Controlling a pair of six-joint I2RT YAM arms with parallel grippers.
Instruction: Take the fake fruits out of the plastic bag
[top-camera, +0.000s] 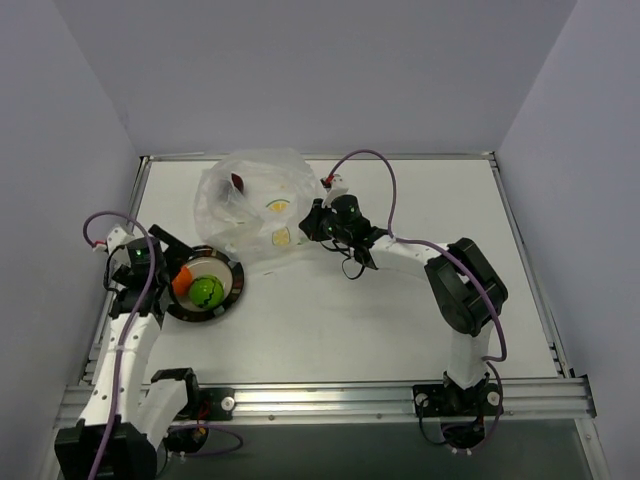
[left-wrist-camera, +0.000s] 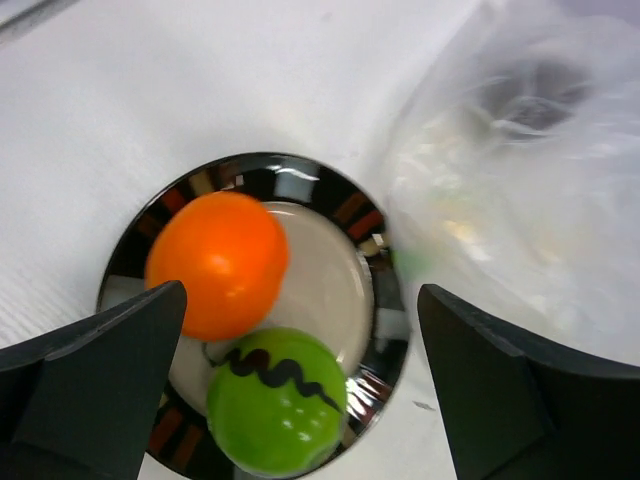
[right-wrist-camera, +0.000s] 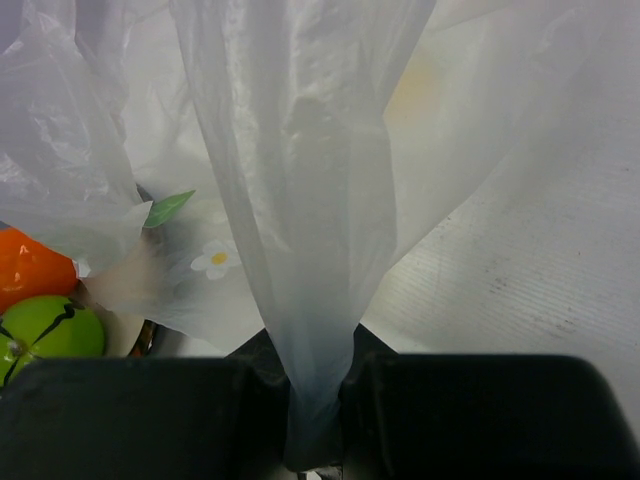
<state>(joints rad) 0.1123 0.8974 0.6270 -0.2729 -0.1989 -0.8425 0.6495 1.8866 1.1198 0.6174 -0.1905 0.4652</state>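
The plastic bag (top-camera: 255, 205) lies crumpled at the table's back middle, with yellow marks on it. A dark brown fruit (top-camera: 238, 182) shows inside it near the top. The orange fruit (top-camera: 182, 282) and the green fruit (top-camera: 208, 291) sit on the dark-rimmed plate (top-camera: 233, 275) at the left. My left gripper (top-camera: 172, 250) is open and empty just above the plate; its wrist view shows the orange fruit (left-wrist-camera: 216, 262) and green fruit (left-wrist-camera: 277, 400) between the spread fingers. My right gripper (top-camera: 312, 222) is shut on a bunched fold of the bag (right-wrist-camera: 300, 230) at the bag's right edge.
The plate (left-wrist-camera: 375, 300) touches the bag's lower left edge (left-wrist-camera: 500, 200). White walls stand close at the left, back and right. A metal rail (top-camera: 330, 400) runs along the near edge with both arm bases on it.
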